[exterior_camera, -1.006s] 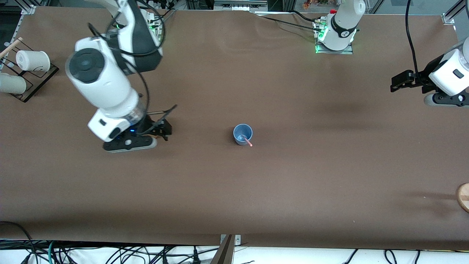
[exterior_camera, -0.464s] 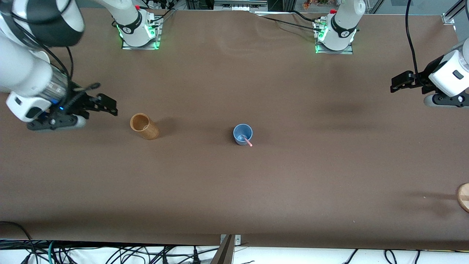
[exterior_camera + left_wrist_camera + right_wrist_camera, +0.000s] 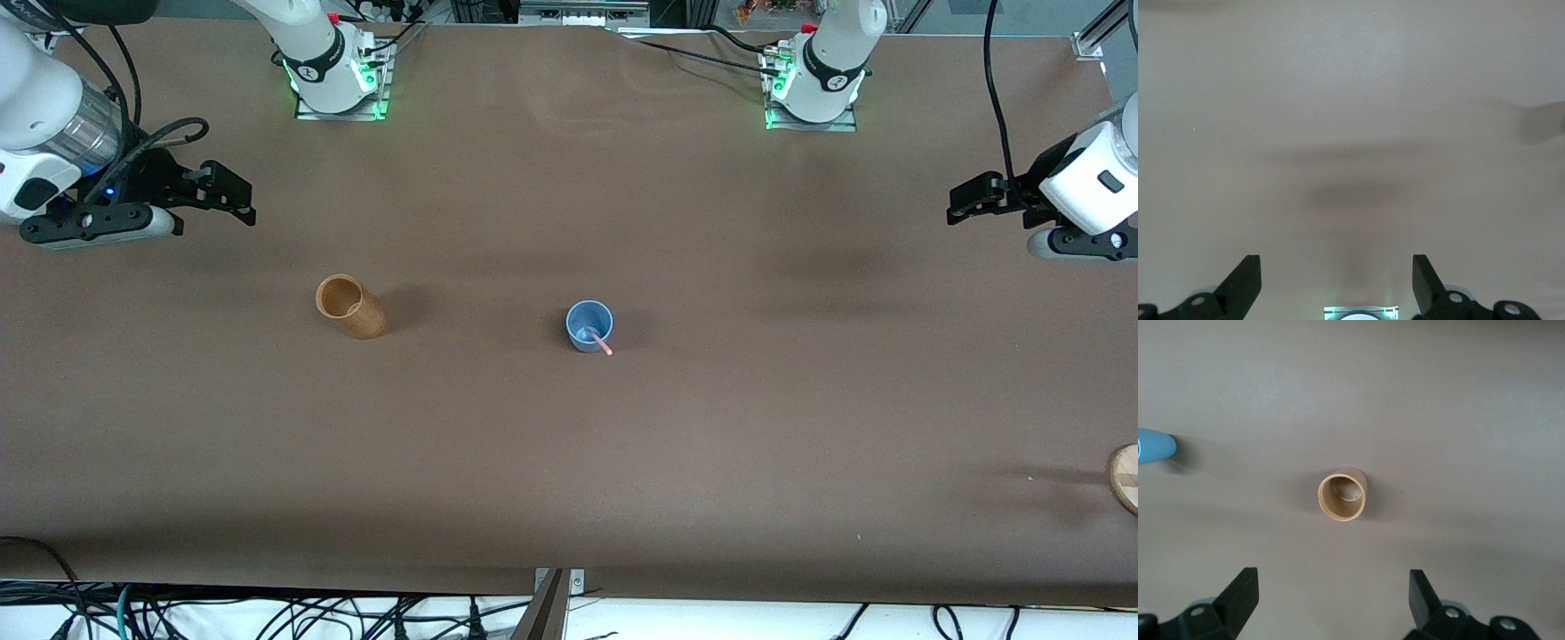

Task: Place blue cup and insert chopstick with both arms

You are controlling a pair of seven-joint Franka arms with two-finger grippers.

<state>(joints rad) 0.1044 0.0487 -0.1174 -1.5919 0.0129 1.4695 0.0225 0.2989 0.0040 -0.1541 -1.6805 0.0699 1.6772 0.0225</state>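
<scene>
I am holding my right gripper (image 3: 233,191) wide open and empty over the table; my left gripper (image 3: 965,197) is waiting, seemingly open too.

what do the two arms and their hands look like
Both arms are glossy white with rounded joints and dark grey bands. The right hand and the left hand are black with two angular fingers on a pale grey bar. Black cables loop along each wrist, and the bases glow green.
</scene>
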